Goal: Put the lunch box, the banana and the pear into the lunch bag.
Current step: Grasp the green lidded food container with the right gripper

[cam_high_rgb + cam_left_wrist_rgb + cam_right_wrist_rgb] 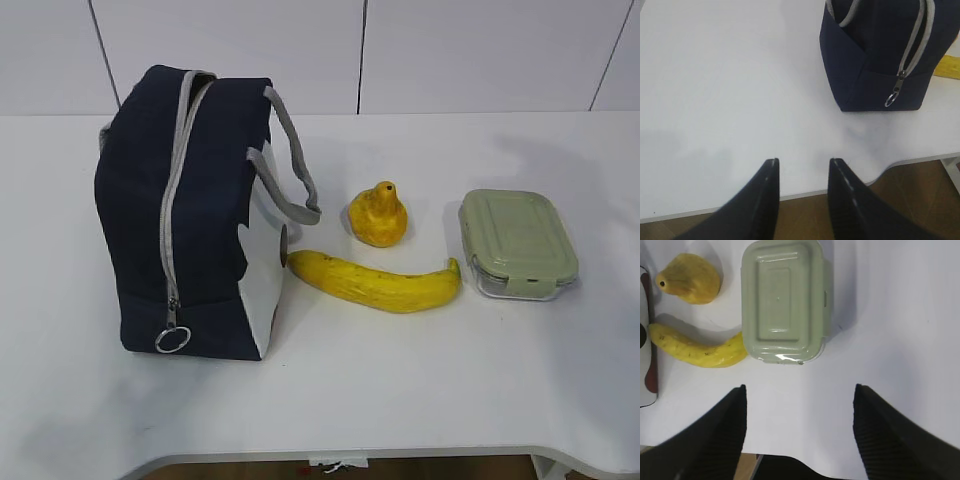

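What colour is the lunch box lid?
Pale sage green, over a clear base. The lunch box shows best in the right wrist view, seen from above.

Slanted front exterior view; wrist cameras high over table (pixel 420 380) edge.

Lunch bag (pixel 190 210) leftmost on table (pixel 420 380), lunch box (pixel 517 243) rightmost; between them pear (pixel 378 214) behind banana (pixel 374 281).

Left gripper (pixel 802 167) jaws narrowly parted, empty; right gripper (pixel 800 392) jaws spread wide, empty.
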`<state>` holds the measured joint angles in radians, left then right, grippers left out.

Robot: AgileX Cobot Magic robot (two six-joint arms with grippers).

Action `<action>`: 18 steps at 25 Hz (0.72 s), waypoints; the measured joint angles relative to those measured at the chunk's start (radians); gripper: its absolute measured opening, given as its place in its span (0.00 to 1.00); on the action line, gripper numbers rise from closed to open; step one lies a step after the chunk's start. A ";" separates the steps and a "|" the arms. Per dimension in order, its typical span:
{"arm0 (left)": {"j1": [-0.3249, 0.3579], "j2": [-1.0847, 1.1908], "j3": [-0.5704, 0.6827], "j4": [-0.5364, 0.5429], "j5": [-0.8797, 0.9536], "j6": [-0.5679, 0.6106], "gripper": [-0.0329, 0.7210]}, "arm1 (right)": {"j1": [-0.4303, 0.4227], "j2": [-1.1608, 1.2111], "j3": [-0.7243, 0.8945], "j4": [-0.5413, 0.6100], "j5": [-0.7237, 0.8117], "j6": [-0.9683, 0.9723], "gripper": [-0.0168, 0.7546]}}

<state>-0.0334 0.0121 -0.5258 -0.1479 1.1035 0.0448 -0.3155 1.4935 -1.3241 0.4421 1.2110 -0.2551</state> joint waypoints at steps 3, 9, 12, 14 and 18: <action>0.000 0.000 0.000 0.000 0.000 0.000 0.38 | -0.067 0.045 -0.001 0.089 0.011 -0.110 0.65; 0.000 0.000 0.000 0.000 0.000 0.000 0.38 | -0.161 0.144 -0.002 0.217 0.011 -0.262 0.63; 0.000 0.000 0.000 0.000 0.000 -0.002 0.38 | -0.168 0.206 -0.002 0.243 0.011 -0.307 0.63; 0.000 0.000 0.000 0.000 0.000 -0.002 0.38 | -0.168 0.244 -0.002 0.268 0.009 -0.339 0.63; 0.000 0.000 0.000 0.000 0.000 -0.002 0.38 | -0.168 0.319 -0.002 0.294 0.005 -0.379 0.63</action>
<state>-0.0334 0.0121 -0.5258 -0.1475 1.1035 0.0432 -0.4833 1.8126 -1.3265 0.7362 1.2162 -0.6337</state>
